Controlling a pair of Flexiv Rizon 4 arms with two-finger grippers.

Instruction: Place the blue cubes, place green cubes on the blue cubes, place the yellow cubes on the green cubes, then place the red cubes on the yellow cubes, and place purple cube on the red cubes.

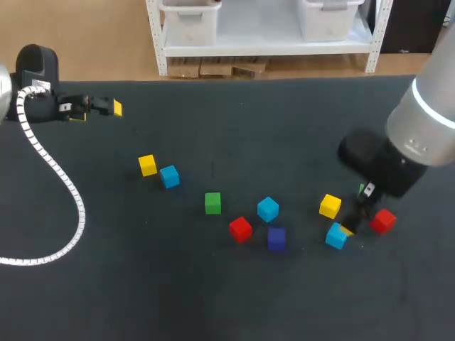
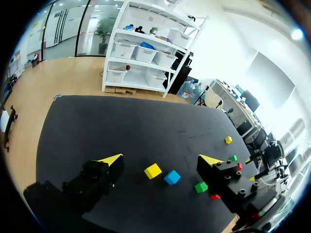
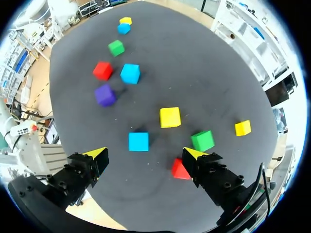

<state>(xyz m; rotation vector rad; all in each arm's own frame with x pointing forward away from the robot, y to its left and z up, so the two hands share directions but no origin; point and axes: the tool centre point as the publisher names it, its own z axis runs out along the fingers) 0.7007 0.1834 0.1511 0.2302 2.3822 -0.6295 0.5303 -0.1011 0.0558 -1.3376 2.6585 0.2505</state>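
The left arm (image 1: 32,71) is held raised at the far left edge of the dark matte table (image 1: 213,305). Its left end effector (image 1: 106,106) points toward the middle with its fingers spread wide and nothing between them, well apart from every cube. The right arm (image 1: 419,121) comes in from the right and angles downward. The right end effector (image 3: 145,155) hovers close over the table, released and grasping nothing, with the nearest blue cube (image 3: 138,141) lying just ahead between its spread fingers.

Eleven small solid-coloured cubes lie singly on the table, none stacked.
- **Blue:** three, namely the nearest one, a middle blue cube (image 3: 130,73) and a far blue cube (image 3: 124,28).
- **Yellow:** three, namely a near yellow cube (image 3: 170,117), a side yellow cube (image 3: 243,127) and a far yellow cube (image 3: 125,21).
- **Green:** two, namely a near green cube (image 3: 202,141) and a far green cube (image 3: 116,47).
- **Red:** two, namely a near red cube (image 3: 179,170) and a far red cube (image 3: 102,70).
- **Purple:** a single purple cube (image 3: 105,95).

In the right wrist view one finger partly covers the near red cube. In the head view the right arm hides the side yellow cube, and a green sliver beside that arm is probably the near green cube.
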